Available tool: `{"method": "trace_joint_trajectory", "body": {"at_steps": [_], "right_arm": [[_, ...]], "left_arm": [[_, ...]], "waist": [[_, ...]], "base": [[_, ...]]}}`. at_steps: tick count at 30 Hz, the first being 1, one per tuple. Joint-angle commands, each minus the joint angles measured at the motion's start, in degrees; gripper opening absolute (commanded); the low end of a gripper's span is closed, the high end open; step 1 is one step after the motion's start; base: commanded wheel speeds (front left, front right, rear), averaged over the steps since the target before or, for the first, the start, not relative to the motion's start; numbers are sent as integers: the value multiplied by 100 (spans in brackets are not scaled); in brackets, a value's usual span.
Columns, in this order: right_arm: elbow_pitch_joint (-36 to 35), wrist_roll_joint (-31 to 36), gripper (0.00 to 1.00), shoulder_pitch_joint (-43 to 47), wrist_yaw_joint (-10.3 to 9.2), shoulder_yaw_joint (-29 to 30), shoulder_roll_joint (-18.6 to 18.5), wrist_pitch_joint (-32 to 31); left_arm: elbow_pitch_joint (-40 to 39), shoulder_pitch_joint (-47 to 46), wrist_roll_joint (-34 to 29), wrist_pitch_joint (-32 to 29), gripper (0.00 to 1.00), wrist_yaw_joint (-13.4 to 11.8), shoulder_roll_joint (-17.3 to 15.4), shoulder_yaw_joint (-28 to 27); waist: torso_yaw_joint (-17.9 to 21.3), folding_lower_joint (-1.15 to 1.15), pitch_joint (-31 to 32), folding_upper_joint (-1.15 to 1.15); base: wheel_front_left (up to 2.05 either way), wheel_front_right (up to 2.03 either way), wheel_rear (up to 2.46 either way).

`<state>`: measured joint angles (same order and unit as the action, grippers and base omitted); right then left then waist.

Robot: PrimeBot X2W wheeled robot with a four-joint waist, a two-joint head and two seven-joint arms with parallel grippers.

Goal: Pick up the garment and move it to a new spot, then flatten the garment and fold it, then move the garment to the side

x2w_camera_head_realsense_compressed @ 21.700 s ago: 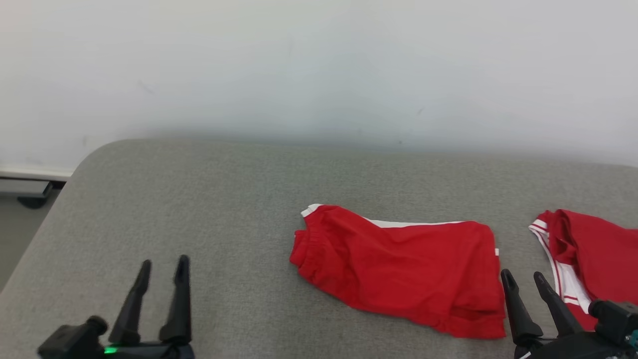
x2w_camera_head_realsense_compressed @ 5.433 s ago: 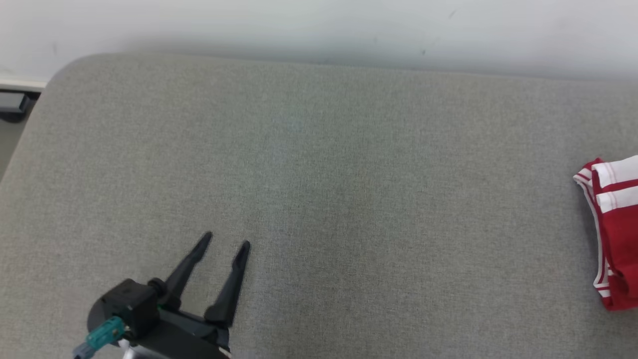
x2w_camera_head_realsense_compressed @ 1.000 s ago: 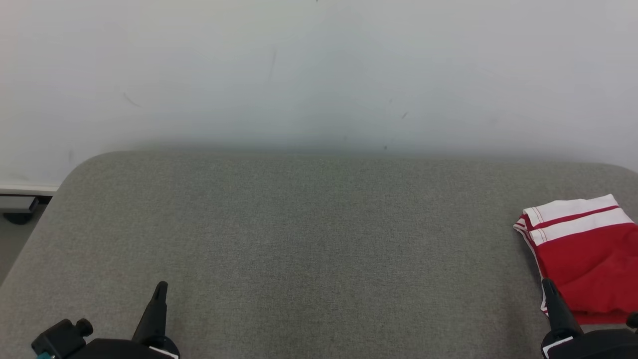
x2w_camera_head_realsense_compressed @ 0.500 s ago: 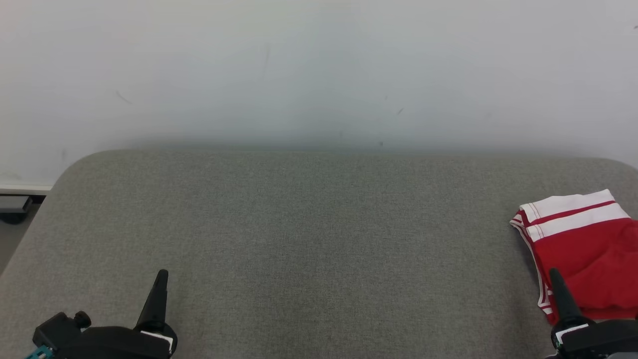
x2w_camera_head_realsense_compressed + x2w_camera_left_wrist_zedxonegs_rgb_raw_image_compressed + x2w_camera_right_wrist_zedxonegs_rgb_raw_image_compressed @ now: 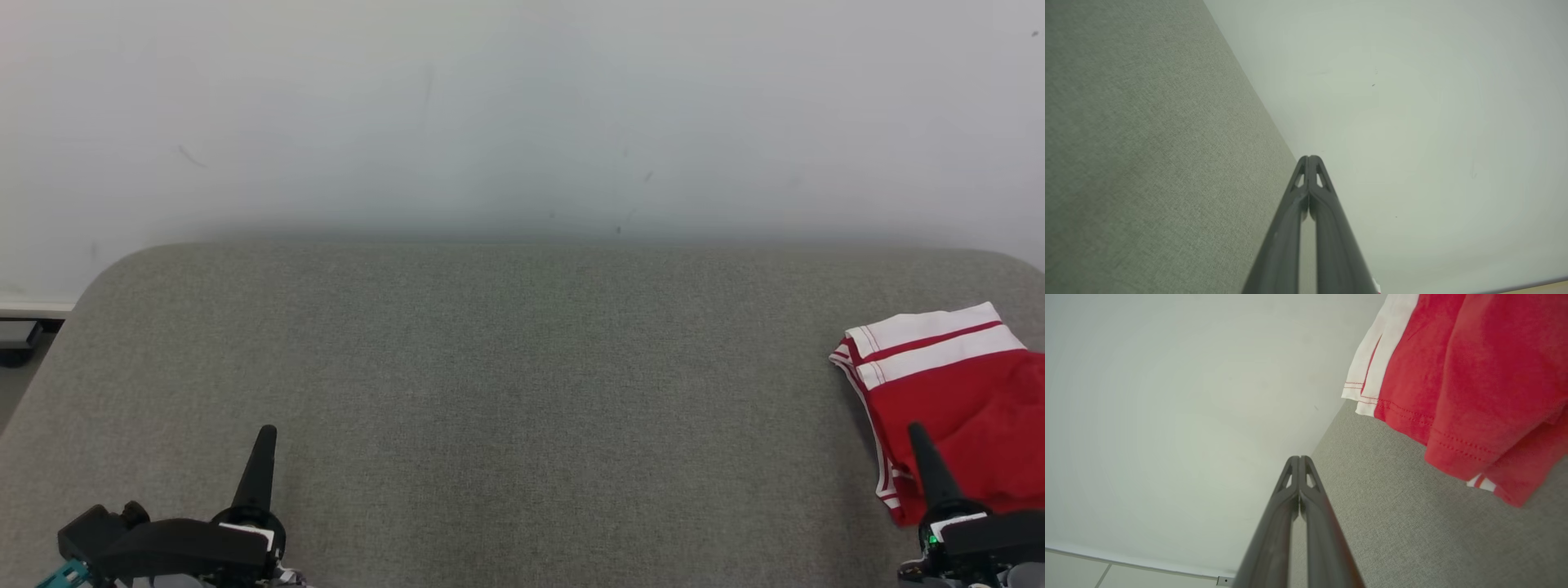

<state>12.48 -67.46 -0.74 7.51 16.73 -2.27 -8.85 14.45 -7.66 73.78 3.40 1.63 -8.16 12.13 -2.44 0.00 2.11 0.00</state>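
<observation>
The right gripper (image 5: pixel 918 431) is clenched on nothing, its slim dark fingers pressed into one tapered spike. The left gripper (image 5: pixel 266 433) is likewise clenched and empty, well apart from it. Just beside the right gripper lies the folded red garment (image 5: pixel 955 400), soft, with white bands and stitched hems, at the right edge of the grey woven cushion (image 5: pixel 522 367).

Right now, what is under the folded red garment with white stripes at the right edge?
The folded red garment with white stripes lies on another folded red-and-white garment, which rests on the grey woven-fabric surface. Red layers overlap at its hem.
</observation>
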Motion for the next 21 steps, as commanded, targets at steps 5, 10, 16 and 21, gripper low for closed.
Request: {"method": "trace_joint_trajectory", "body": {"at_steps": [5,10,16,21], "right_arm": [[-1,-287,0,-180,-1,76,-66,-67],[37,-517,0,-241,-1,121,-68,-125],[80,-779,0,-299,-2,172,-71,-192],[109,-997,0,-372,-2,211,-73,-246]], "left_arm": [[73,-216,275,-39,0,102,34,-85],[169,-292,503,-63,0,164,94,-127],[275,-376,747,-85,0,221,157,-175],[363,-438,948,-99,0,276,210,-210]], "waist": [[22,0,-19,0],[46,0,-39,0],[75,0,-64,0],[98,0,-84,0]], "base": [[0,0,0],[0,0,0],[0,0,0],[0,0,0]]}}
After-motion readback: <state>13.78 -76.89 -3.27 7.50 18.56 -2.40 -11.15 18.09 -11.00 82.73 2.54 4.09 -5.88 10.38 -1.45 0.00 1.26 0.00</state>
